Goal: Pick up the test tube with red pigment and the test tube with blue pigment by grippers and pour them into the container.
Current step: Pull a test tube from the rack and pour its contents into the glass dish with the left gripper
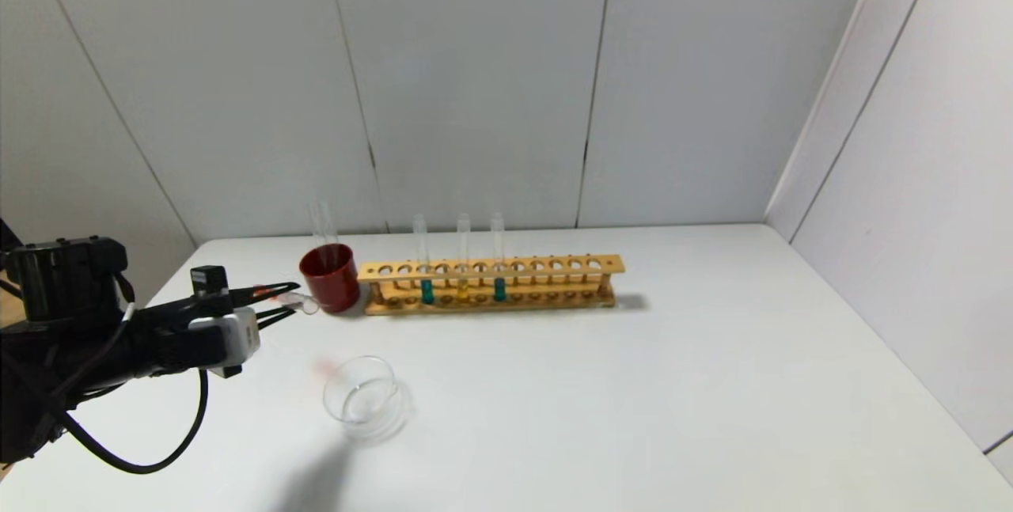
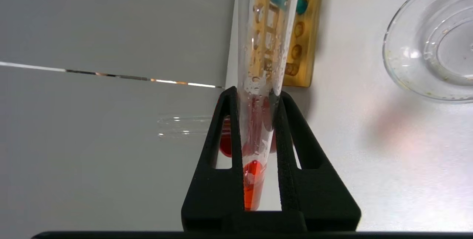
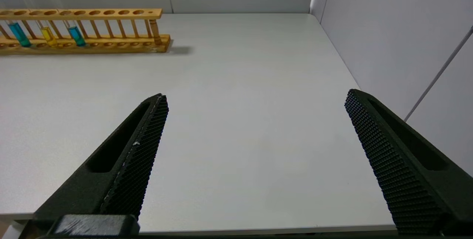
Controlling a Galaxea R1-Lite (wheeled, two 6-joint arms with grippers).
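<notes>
My left gripper (image 1: pixel 278 300) hovers at the table's left, shut on the test tube with red pigment (image 1: pixel 296 301). That tube lies almost level, its mouth toward the red cup. In the left wrist view the gripper (image 2: pixel 257 93) pinches the wet glass, and the orange-red liquid (image 2: pixel 253 183) sits at the tube's closed end between the fingers. The container (image 1: pixel 362 397), a clear round dish, stands in front of the gripper, nearer the table's front edge. The test tube with blue pigment (image 1: pixel 499 289) stands upright in the wooden rack (image 1: pixel 554 267). My right gripper (image 3: pixel 257 96) hangs open over bare table.
A dark red cup (image 1: pixel 328 277) with empty clear tubes stands just beyond the held tube's mouth, against the rack's left end. The rack also holds a teal-green tube (image 1: pixel 427 291) and a yellow tube (image 1: pixel 463 290). Grey walls close the back and the right side.
</notes>
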